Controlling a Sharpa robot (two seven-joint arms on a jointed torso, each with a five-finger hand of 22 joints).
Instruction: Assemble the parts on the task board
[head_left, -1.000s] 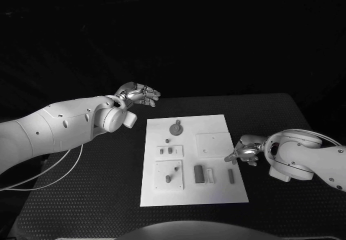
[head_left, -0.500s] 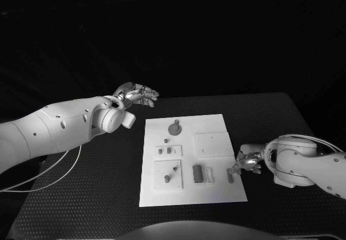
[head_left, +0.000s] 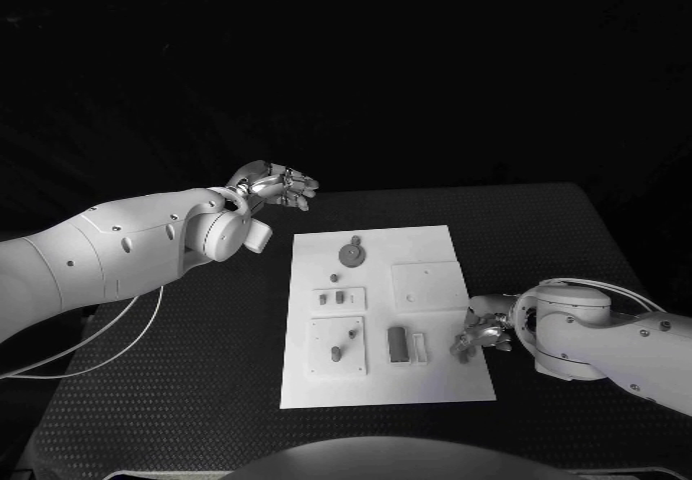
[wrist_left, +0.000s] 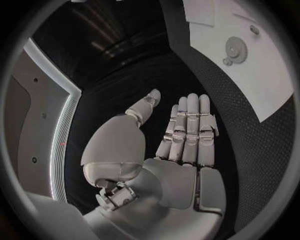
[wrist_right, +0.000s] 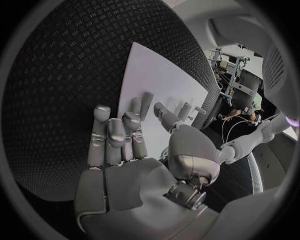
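Note:
The white task board (head_left: 378, 385) lies in the middle of the black table. On it are a grey gear (head_left: 351, 258), a square plate (head_left: 427, 285), a dark block (head_left: 397, 344) and a thin grey bar (head_left: 462, 351) near its right edge. My right hand (head_left: 485, 334) is held above that edge, fingers spread, fingertips over the bar; whether they touch it is unclear. In the right wrist view the right hand (wrist_right: 125, 135) reaches over the board (wrist_right: 162, 75) with nothing between its fingers. My left hand (head_left: 276, 186) hangs open beyond the board's far left corner, its fingers (wrist_left: 187, 130) straight.
Two small plates (head_left: 339, 297) (head_left: 336, 347) with little grey pieces sit on the board's left half. A white slotted piece (head_left: 420, 347) lies beside the dark block. A cable (head_left: 101, 345) hangs under my left arm. The gear (wrist_left: 236, 47) and board (wrist_left: 262, 80) appear in the left wrist view.
My right hand has slid along the board's right edge toward the near side and now is above the thin grey bar. The left hand has barely moved.

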